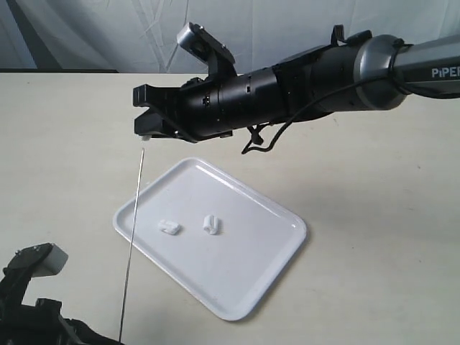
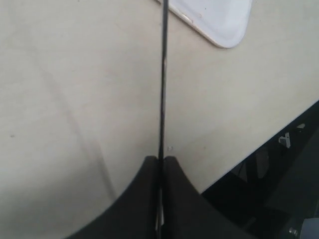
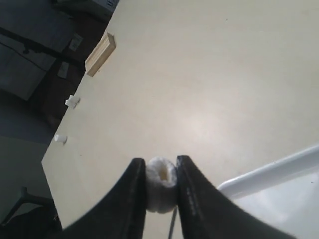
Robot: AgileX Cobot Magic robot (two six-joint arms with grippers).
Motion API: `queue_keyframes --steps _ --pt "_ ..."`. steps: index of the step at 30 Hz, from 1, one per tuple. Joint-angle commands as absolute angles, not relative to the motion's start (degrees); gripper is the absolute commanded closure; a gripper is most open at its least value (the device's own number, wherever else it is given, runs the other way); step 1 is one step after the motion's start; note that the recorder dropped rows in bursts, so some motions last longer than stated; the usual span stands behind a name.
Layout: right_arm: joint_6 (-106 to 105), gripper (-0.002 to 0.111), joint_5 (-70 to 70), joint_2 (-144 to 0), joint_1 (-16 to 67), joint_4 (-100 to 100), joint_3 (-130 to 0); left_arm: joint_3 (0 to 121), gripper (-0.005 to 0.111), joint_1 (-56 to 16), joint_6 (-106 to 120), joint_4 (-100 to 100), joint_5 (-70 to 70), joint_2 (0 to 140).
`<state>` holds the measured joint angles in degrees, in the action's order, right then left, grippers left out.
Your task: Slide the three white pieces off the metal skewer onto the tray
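Note:
The thin metal skewer [image 1: 132, 237] slants up from my left gripper [image 2: 161, 160], which is shut on its lower end, to a bare tip just below my right gripper [image 1: 146, 134]. My right gripper [image 3: 161, 172] is shut on one white piece [image 3: 161, 185], held beyond the skewer's tip. A long stretch of the skewer [image 3: 172, 226] shows below that piece. Two white pieces [image 1: 170, 228] [image 1: 212, 224] lie on the white tray [image 1: 237, 280]. In the left wrist view the skewer [image 2: 162, 74] runs toward a corner of the tray [image 2: 224, 30].
The right arm [image 1: 302, 79] stretches across above the tray's far side. In the right wrist view a small wooden block [image 3: 100, 54] and two tiny white bits [image 3: 72, 101] [image 3: 60, 139] lie near the table's far edge. The table edge [image 2: 259, 144] runs close to my left gripper.

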<state>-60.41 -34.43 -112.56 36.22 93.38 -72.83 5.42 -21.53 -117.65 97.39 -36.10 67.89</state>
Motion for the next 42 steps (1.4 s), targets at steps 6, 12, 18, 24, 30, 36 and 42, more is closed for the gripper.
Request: queue_keyframes --steps 6,12,18,24,30,36,42 --pt "-42.6 0.088 -34.3 -113.0 36.8 67.1 -71.2 5.3 0.107 -21.8 -117.9 95.0 -36.8 68.0" --pt "-42.6 0.079 -33.6 -113.5 37.1 67.1 -66.9 7.8 0.107 -21.8 -119.9 96.8 -35.6 68.0" --pt "-42.6 0.063 -34.5 -113.5 37.1 65.5 -65.3 11.1 0.107 -21.8 -119.9 95.9 -30.7 68.4" --pt "-43.4 0.063 -35.6 -109.2 37.1 63.0 -65.3 15.0 0.107 -21.8 -119.9 98.1 -27.8 74.9" --pt "-41.2 0.063 -35.3 -99.5 37.1 52.3 -65.3 22.5 0.107 -21.8 -119.9 99.9 -34.4 86.8" --pt "-37.3 0.063 -35.9 -90.9 37.1 45.3 -65.3 27.9 0.107 -21.8 -119.9 99.9 -40.9 96.8" --pt "-36.9 0.063 -39.9 -87.4 37.1 45.2 -65.3 28.8 0.105 -21.8 -119.9 99.9 -42.0 102.1"
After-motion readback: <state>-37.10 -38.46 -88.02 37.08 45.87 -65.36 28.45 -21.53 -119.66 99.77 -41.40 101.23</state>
